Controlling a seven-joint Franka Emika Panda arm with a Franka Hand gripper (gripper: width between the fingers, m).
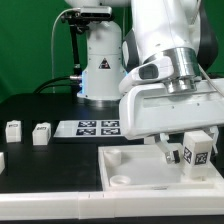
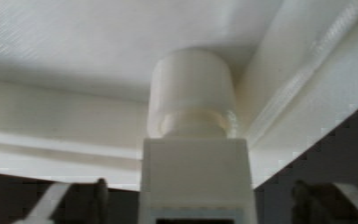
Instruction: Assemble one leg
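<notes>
My gripper [image 1: 188, 140] is open around a leg [image 1: 197, 154], a small white block whose black-and-white tag faces the camera. The leg stands upright on its own in the near right corner of the large flat white panel [image 1: 140, 165]. In the wrist view the leg [image 2: 195, 110] runs out between the two dark fingers [image 2: 73, 202], its rounded peg end pointing at the panel [image 2: 69, 110] close to a raised edge. A round socket [image 1: 120, 180] shows at the panel's near left corner.
Two more tagged legs [image 1: 14, 130] [image 1: 41, 133] stand on the black table at the exterior view's left, and part of another [image 1: 2, 158] shows at the edge. The marker board [image 1: 98, 127] lies behind the panel. The arm's base [image 1: 100, 60] stands behind it.
</notes>
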